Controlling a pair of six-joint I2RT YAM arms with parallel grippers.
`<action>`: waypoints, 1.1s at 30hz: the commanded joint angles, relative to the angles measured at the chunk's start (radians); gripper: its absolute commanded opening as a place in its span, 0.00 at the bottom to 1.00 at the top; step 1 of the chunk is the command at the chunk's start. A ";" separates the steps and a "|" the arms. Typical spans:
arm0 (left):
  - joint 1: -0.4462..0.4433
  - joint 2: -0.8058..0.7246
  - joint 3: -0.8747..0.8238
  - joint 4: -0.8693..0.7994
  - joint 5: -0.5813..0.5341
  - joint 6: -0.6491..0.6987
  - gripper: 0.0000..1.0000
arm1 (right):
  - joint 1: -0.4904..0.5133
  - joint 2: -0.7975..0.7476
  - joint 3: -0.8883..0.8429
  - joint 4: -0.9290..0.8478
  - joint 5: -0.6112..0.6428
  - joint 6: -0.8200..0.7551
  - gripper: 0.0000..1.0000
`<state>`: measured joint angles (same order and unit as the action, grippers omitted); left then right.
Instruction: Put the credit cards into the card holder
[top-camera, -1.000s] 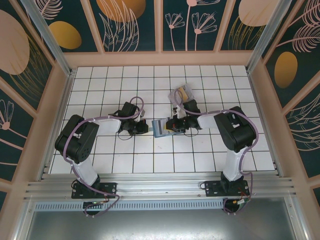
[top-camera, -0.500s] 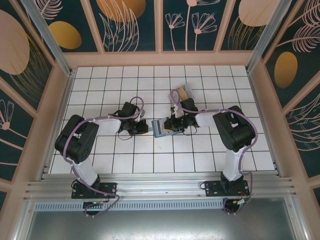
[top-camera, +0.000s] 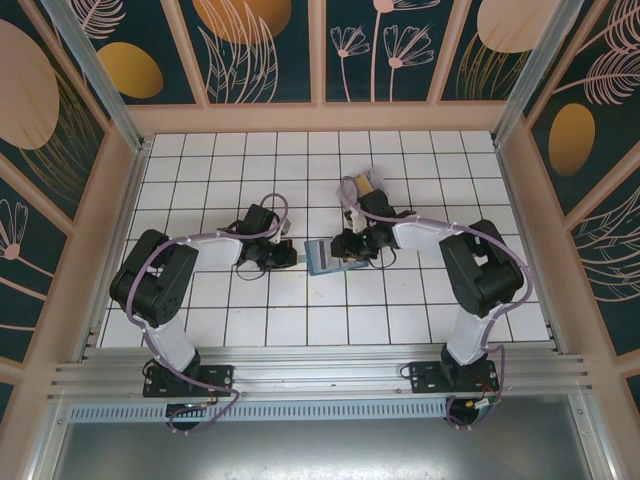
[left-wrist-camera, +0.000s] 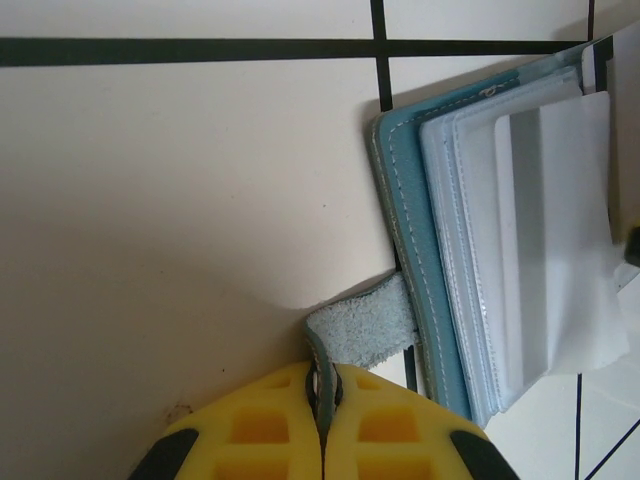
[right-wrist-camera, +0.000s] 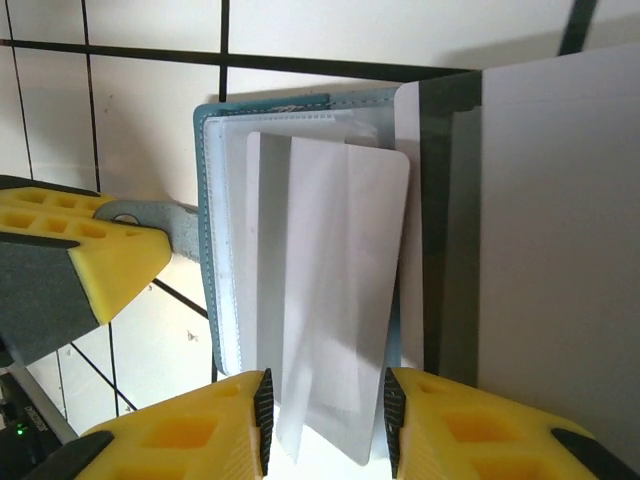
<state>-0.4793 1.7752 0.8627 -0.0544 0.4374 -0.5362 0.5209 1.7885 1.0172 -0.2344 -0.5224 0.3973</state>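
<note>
The teal-blue card holder (top-camera: 320, 258) lies open on the white grid between both arms. My left gripper (left-wrist-camera: 322, 385) is shut on its fuzzy strap tab (left-wrist-camera: 365, 325), at the holder's (left-wrist-camera: 440, 250) left edge. A pale card (right-wrist-camera: 340, 300) sits partly inside a pocket of the holder (right-wrist-camera: 210, 200), its lower end sticking out. My right gripper (right-wrist-camera: 325, 410) is open around that end, with a gap at each pad. Another pale card with a dark stripe (right-wrist-camera: 540, 220) lies just to the right. More credit cards (top-camera: 368, 186), one gold-yellow, lie farther back.
The left gripper's yellow finger (right-wrist-camera: 90, 260) shows at the left of the right wrist view. A wooden frame (top-camera: 320, 118) with painted panels walls in the tiled floor. White tiles lie open in front of the holder (top-camera: 320, 320).
My right gripper's jaws have opened and let go of the pale card, which stays in the holder's pocket. The right arm's elbow has swung slightly right. The left gripper keeps its hold on the tab.
</note>
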 joint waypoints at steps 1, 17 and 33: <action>-0.013 -0.005 -0.010 -0.009 0.003 0.000 0.00 | -0.005 -0.057 0.034 -0.077 0.049 -0.027 0.37; -0.013 0.002 0.011 -0.015 0.003 0.010 0.00 | -0.206 -0.100 -0.149 0.054 0.035 0.008 0.38; -0.013 -0.002 0.018 -0.024 -0.003 0.012 0.00 | -0.201 0.010 -0.162 0.295 -0.187 0.101 0.40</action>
<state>-0.4793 1.7752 0.8631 -0.0555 0.4366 -0.5358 0.3103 1.7927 0.8677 -0.0036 -0.6319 0.4774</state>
